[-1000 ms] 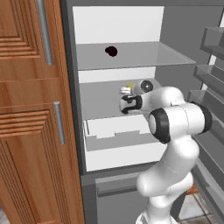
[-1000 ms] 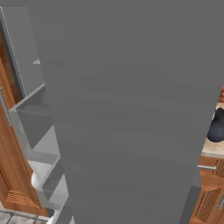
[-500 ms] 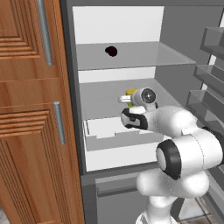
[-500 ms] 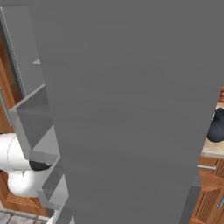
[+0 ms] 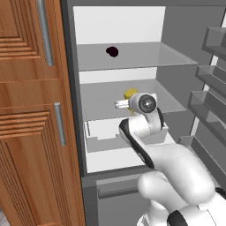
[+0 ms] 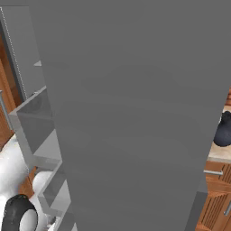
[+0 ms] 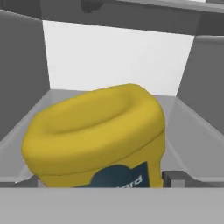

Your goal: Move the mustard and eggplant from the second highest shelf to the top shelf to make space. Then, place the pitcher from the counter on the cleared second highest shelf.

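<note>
Mustard (image 7: pixel 98 140) base cut off, gripper (image 7: pixel 98 177) fingertips barely visible

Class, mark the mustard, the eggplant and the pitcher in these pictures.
mustard (image 7: pixel 94 135), hand view, on its yellow body.
eggplant (image 5: pixel 112 51), left base view, on its dark middle, on the top shelf.
pitcher (image 6: pixel 222 131), right base view, on its round belly.

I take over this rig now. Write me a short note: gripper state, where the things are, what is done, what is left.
Gripper: open, fingers either side of the mustard, not closed on it.
Mustard: on the second highest shelf.
Eggplant: already on the top shelf.
Pitcher: on the counter.
Done: eggplant moved.
Left: grip the mustard, lift it to the top shelf, then bring the pitcher to the second highest shelf.
</note>
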Available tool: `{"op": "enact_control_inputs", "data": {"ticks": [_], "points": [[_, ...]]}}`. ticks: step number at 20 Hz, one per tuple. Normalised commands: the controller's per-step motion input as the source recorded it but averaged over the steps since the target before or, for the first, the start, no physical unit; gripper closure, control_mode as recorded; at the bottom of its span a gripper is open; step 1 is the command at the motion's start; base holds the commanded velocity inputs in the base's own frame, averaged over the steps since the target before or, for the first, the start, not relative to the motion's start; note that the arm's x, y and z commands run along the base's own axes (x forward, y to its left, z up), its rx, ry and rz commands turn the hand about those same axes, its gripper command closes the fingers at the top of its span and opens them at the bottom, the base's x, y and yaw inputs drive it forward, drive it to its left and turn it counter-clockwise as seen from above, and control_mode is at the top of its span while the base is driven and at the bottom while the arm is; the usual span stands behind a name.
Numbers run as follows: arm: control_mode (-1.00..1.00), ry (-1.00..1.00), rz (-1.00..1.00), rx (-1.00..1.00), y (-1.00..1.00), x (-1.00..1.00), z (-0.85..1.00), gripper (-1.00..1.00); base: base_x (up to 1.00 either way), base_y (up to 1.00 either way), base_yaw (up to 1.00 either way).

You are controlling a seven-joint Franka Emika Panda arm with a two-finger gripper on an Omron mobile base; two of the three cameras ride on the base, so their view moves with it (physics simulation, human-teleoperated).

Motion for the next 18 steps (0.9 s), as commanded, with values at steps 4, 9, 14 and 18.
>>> {"op": "enact_control_inputs", "data": {"ticks": [4, 9, 14, 18], "points": [[-1.00, 0.00, 0.00, -0.02, 0.25, -0.85, 0.83, 1.00, 0.00, 0.00, 0.00], [-1.00, -0.01, -0.01, 0.00, 0.04, -0.60, 0.89, 1.00, 0.00, 0.00, 0.00], [-1.00, -0.18, -0.05, 0.00, -0.07, -0.21, 0.81, 1.00, 0.00, 0.00, 0.00], [-1.00, -0.27, -0.03, 0.00, -0.16, -0.09, 0.74, 1.00, 0.00, 0.00, 0.00]]}}
